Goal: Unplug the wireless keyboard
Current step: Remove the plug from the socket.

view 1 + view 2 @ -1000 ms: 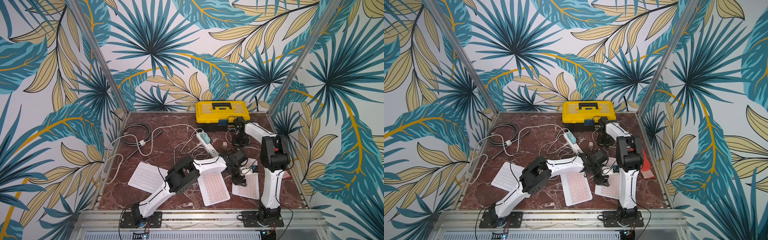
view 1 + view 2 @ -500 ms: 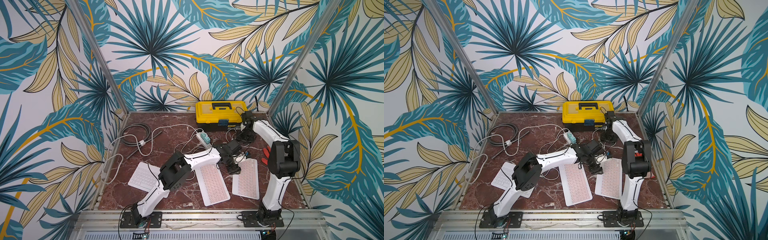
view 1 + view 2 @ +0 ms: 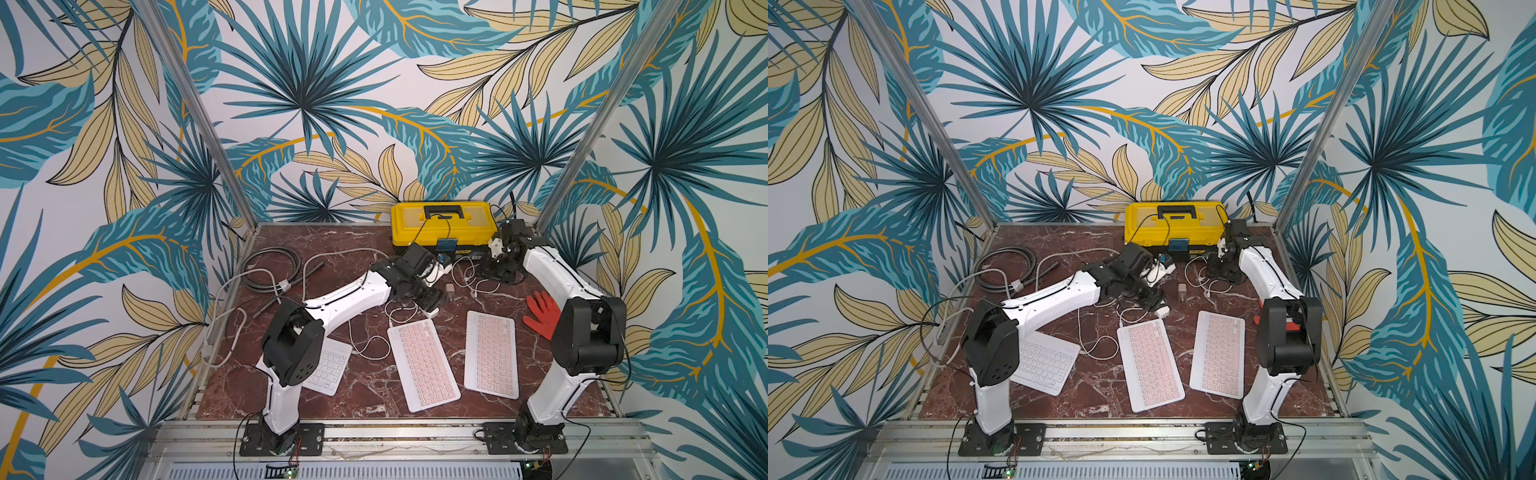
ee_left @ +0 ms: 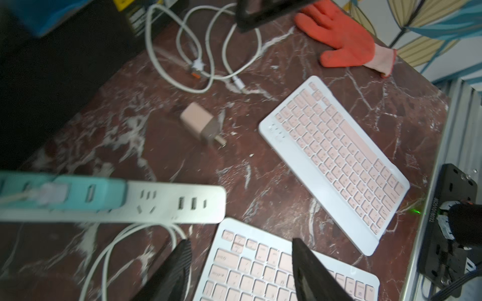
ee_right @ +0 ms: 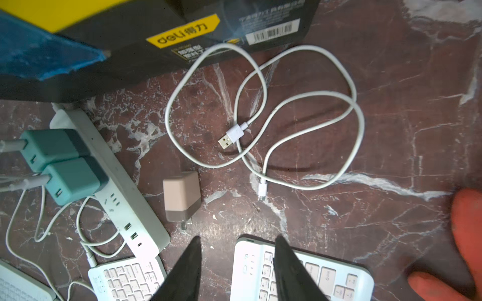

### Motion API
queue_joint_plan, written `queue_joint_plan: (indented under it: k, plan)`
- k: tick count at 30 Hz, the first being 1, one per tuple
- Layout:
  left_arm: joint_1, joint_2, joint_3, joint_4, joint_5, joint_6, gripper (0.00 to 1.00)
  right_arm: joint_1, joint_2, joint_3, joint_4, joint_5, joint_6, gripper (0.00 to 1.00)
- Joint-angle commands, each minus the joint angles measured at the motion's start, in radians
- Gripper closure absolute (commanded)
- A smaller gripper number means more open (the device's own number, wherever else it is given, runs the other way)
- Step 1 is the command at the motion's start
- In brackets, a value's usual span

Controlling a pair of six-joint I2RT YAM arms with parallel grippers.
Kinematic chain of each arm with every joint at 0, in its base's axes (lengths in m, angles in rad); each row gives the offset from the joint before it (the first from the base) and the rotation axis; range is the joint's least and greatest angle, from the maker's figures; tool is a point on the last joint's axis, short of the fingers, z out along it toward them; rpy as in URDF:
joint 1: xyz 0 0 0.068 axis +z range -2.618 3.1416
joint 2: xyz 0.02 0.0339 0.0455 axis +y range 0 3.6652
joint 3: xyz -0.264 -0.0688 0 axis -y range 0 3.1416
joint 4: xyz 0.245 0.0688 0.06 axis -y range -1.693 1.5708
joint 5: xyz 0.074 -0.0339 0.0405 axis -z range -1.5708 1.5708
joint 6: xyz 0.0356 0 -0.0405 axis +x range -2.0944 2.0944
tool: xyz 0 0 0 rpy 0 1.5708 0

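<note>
Judging by the white USB cable lying loose at twelve o'clock of the pink keyboard beside the right arm, unplugging seems finished there. The left gripper and right gripper are held apart, empty. Unplugging the middle pink keyboard is called for next.

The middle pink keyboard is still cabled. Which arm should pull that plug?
Left. The left gripper hangs open over the cabled corner of the middle pink-keyed keyboard, beside its thin white cable. The right gripper, open, is farther back near the yellow plastic toolbox and a loose white cable.
</note>
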Motion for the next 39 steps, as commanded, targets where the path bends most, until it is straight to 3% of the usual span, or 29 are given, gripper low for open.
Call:
queue_joint_plan:
  k: [1, 5, 9, 15, 19, 20, 24, 39]
  plan:
    - [0.092, -0.111, -0.16, 0.177, 0.021, -0.191, 0.39, 0.014, -0.055, -0.081, 0.124, -0.089, -0.014, 0.54]
    - [0.148, -0.163, -0.262, 0.197, 0.016, -0.22, 0.38, 0.095, -0.11, -0.165, 0.23, -0.075, -0.079, 0.54]
    - [0.208, -0.202, -0.345, 0.215, 0.007, -0.282, 0.39, 0.239, -0.126, -0.219, 0.31, 0.03, -0.193, 0.54]
    - [0.272, -0.271, -0.471, 0.286, -0.028, -0.386, 0.38, 0.339, -0.077, -0.242, 0.45, 0.045, -0.232, 0.51]
    - [0.311, -0.295, -0.541, 0.374, 0.006, -0.462, 0.38, 0.368, -0.01, -0.2, 0.489, 0.031, -0.236, 0.48]
    - [0.313, -0.294, -0.545, 0.381, 0.015, -0.466, 0.38, 0.372, 0.008, -0.187, 0.498, 0.018, -0.238, 0.43]
    - [0.315, -0.288, -0.547, 0.382, 0.016, -0.471, 0.38, 0.387, 0.083, -0.115, 0.484, -0.016, -0.244, 0.41]
    - [0.322, -0.252, -0.527, 0.382, 0.013, -0.508, 0.37, 0.448, 0.218, -0.016, 0.412, 0.038, -0.273, 0.52]
